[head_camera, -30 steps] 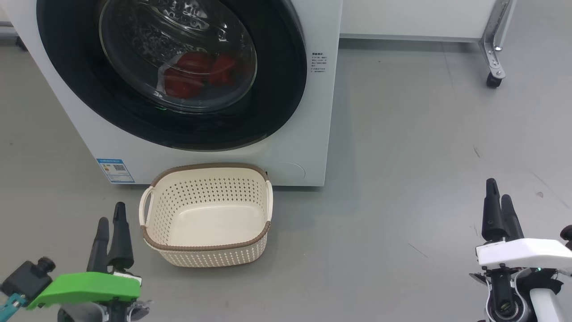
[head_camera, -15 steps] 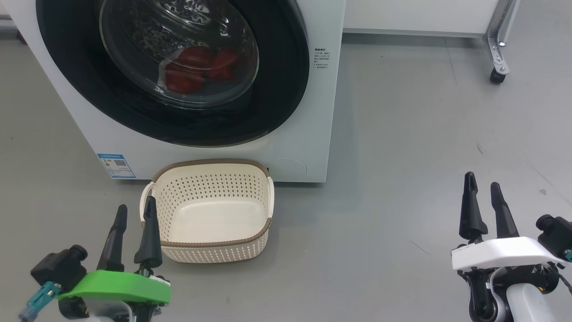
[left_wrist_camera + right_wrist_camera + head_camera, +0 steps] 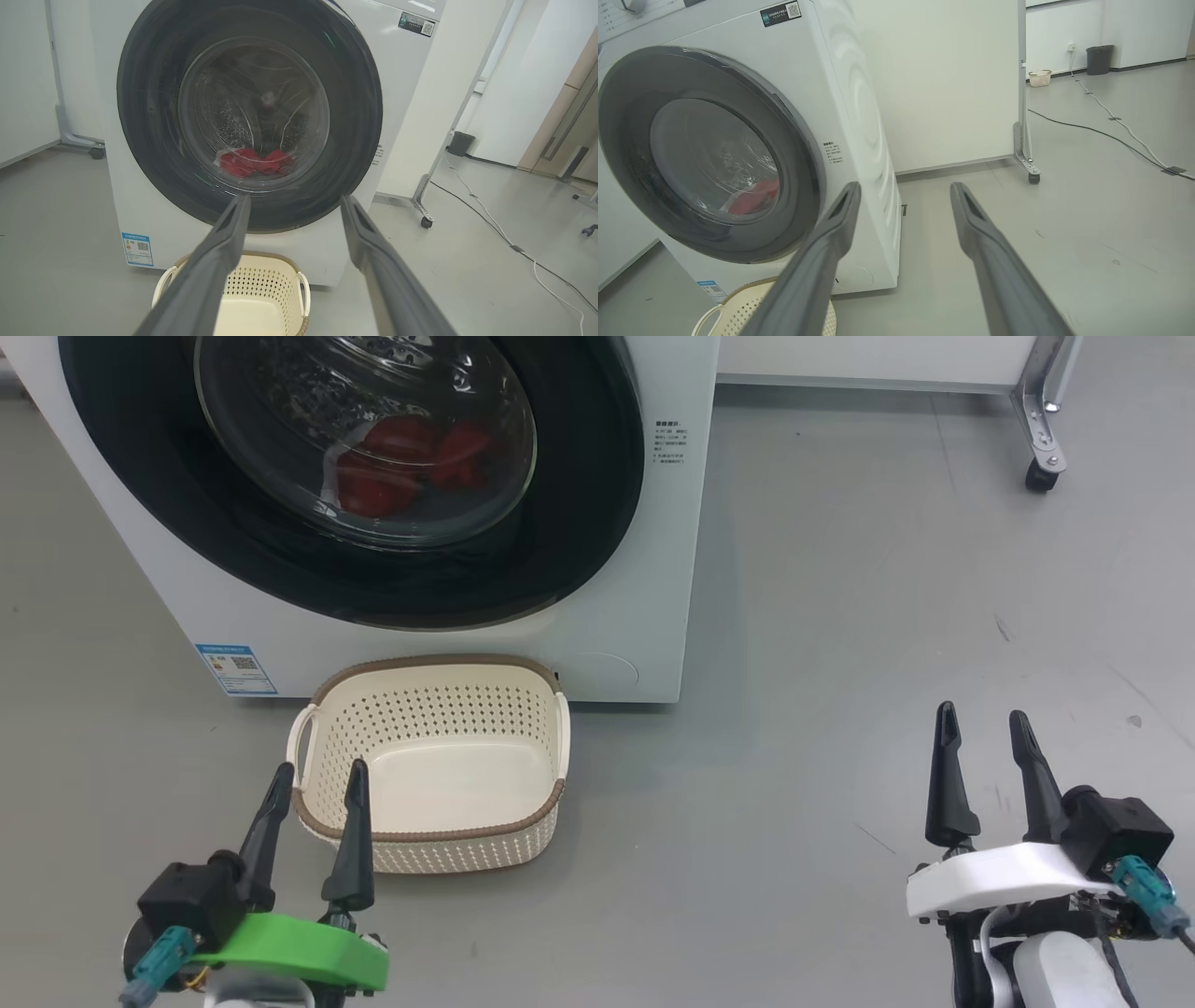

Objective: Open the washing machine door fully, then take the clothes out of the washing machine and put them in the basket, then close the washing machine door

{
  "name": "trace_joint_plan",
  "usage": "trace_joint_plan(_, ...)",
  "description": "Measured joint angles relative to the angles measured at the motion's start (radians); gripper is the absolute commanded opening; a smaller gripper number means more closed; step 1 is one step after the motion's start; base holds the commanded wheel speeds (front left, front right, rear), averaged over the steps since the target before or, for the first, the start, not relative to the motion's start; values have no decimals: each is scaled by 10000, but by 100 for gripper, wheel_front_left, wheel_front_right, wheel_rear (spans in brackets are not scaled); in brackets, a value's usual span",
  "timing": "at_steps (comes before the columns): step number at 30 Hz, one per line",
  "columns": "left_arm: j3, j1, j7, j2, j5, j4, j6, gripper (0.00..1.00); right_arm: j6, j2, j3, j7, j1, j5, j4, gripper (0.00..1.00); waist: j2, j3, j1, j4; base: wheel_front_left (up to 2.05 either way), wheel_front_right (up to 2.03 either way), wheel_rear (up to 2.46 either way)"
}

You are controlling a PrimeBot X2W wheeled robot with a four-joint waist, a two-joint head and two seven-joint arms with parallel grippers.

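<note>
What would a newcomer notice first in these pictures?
The big round washing machine door, black-rimmed and shut, dominates the upper left of the head view. Red clothes lie behind its glass. Below it, an empty cream basket stands on the grey floor.

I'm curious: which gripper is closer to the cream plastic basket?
Left. The left gripper hovers by the cream perforated basket, at its near-left corner; the right gripper is far to its right.

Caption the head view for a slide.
Door shut, clothes inside, empty basket in front, left gripper and right gripper open.
</note>
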Motion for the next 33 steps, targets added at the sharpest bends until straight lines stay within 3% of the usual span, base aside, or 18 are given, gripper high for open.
trace_joint_plan(6, -238, 7, -215, 13, 941, 554, 217, 100, -353, -29, 201, -176, 25, -784, 514, 100, 0, 53, 0, -21, 0, 0, 0)
trace_joint_plan(13, -351, 7, -420, 21, 1979, 918, 449, 100, -525, -42, 529, -270, 58, -1593, 993, 100, 0, 72, 0, -83, 0, 0, 0)
trace_joint_plan(23, -330, 0, -422, 21, 1839, 1494, 694, 100, -700, -44, 493, -276, 26, -721, 1325, 100, 0, 91, 0, -179, 0, 0, 0)
trace_joint_plan(33, -382, -43, -420, 19, 1678, 1770, 706, 100, -790, -44, 587, -349, -12, -709, 1684, 100, 0, 65, 0, -210, 0, 0, 0)
